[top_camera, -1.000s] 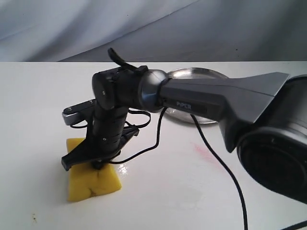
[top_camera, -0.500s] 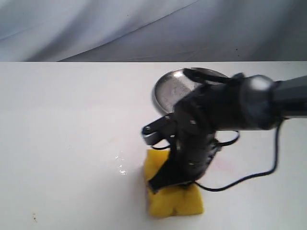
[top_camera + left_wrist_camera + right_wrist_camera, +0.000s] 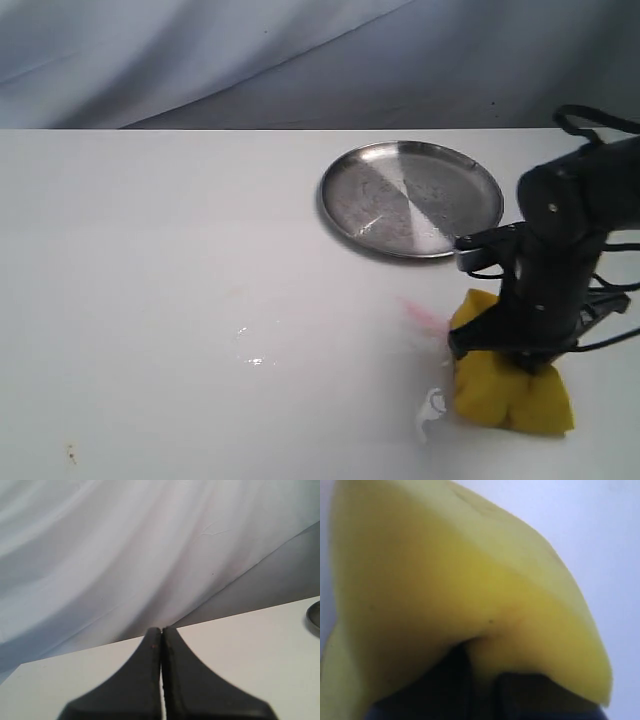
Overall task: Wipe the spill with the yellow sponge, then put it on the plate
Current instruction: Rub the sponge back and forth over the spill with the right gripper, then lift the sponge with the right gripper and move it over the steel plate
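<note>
My right gripper (image 3: 512,358) is shut on the yellow sponge (image 3: 500,392), pinching its top into a crease and pressing it on the white table at the front right. In the right wrist view the yellow sponge (image 3: 470,580) fills the frame, with my right gripper (image 3: 485,680) dark and buried in it. The silver plate (image 3: 410,197) lies behind the sponge, apart from it and with nothing on it. No amber spill shows; only faint wet glints (image 3: 251,352) mark the table's middle. My left gripper (image 3: 161,631) is shut on nothing, raised over the table, and out of the exterior view.
A faint pink-red streak (image 3: 420,315) lies just left of the sponge. A small pale wet smear (image 3: 430,408) sits at the sponge's front left corner. A grey cloth backdrop (image 3: 300,60) hangs behind the table's far edge. The plate's rim (image 3: 315,619) peeks into the left wrist view.
My right gripper has dragged the sponge across the table from front left to front right, over the wet spot. The arm no longer covers the plate.
</note>
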Available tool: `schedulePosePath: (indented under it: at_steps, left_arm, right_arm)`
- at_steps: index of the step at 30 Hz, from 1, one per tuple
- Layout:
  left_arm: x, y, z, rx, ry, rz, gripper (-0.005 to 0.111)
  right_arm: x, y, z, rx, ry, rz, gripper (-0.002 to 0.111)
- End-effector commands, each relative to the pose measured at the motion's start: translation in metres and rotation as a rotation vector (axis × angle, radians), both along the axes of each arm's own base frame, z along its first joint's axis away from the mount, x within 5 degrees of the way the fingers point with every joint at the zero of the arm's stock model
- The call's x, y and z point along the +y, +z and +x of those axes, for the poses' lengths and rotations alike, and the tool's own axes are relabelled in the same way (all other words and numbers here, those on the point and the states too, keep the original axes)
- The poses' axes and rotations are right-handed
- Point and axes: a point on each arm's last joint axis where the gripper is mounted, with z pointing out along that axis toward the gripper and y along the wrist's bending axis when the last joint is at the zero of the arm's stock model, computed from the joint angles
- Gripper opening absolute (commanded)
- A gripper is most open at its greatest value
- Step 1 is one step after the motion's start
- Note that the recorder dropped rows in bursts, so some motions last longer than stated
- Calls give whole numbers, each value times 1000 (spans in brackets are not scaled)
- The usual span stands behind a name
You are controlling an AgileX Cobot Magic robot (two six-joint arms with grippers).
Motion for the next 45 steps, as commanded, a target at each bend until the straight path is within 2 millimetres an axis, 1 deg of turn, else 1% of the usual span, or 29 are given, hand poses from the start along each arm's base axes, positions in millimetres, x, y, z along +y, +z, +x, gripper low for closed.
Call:
schedulePosePath:
  at_steps: [1,3,6,9,11,13,15,18,20,23,24,25,26,27,28,29,30,31,33,34,35,37,38,39,40,45]
  left_arm:
    - [0,2,0,-13,0,-16,0]
    - [0,2,0,-13,0,-16,0]
    - [0,2,0,-13,0,-16,0]
    - [0,2,0,-13,0,-16,0]
    - [0,2,0,-13,0,-16,0]
    - [0,2,0,-13,0,-16,0]
    - [0,2,0,-13,0,-16,0]
    - [0,2,0,-13,0,-16,0]
    - [0,2,0,-13,0,-16,0]
    - [0,2,0,-13,0,-16,0]
    - [0,2,0,-13,0,-16,0]
    - [0,2,0,-13,0,-16,0]
    - [0,2,0,-13,0,-16,0]
    - [0,2,0,-13,0,-16,0]
    - [0,2,0,-13,0,-16,0]
    - [0,2,0,-13,0,-16,0]
    - [0,2,0,-13,0,-16,0]
    - [0,2,0,-13,0,-16,0]
    - [0,2,0,-13,0,-16,0]
    - [0,2,0,-13,0,-16,0]
    - [0,2,0,-13,0,-16,0]
    - [0,2,0,-13,0,-16,0]
    - [0,2,0,-13,0,-16,0]
    - [0,2,0,-13,0,-16,0]
    - [0,2,0,-13,0,-16,0]
    - [0,2,0,-13,0,-16,0]
  right_arm:
    - [66,-14,11,-15,64,89,0]
    - [98,-14,15,-24,106,120,0]
    - [138,-13,16,-33,168,160,0]
    - [174,-10,19,-44,229,216,0]
    - [193,-6,22,-55,258,263,0]
    - [204,0,31,-86,259,299,0]
    - [212,9,39,-121,264,322,0]
    - [213,26,53,-177,261,354,0]
    - [209,38,63,-210,254,375,0]
    - [196,54,81,-265,236,365,0]
    - [181,63,95,-295,211,350,0]
    - [174,66,100,-304,198,344,0]
    - [154,69,115,-316,150,331,0]
    - [143,72,123,-323,118,329,0]
    - [121,72,137,-326,58,318,0]
    - [112,75,142,-334,38,317,0]
    - [93,75,153,-339,-11,310,0]
    - [85,75,157,-340,-29,306,0]
    - [55,75,174,-361,-107,303,0]
    - [48,75,177,-366,-126,304,0]
    - [37,76,184,-386,-161,313,0]
    - [26,78,193,-433,-204,358,2]
    - [24,79,196,-443,-223,381,5]
    - [22,81,199,-458,-253,422,14]
    - [22,81,200,-464,-257,437,19]
    - [22,82,201,-468,-249,446,54]
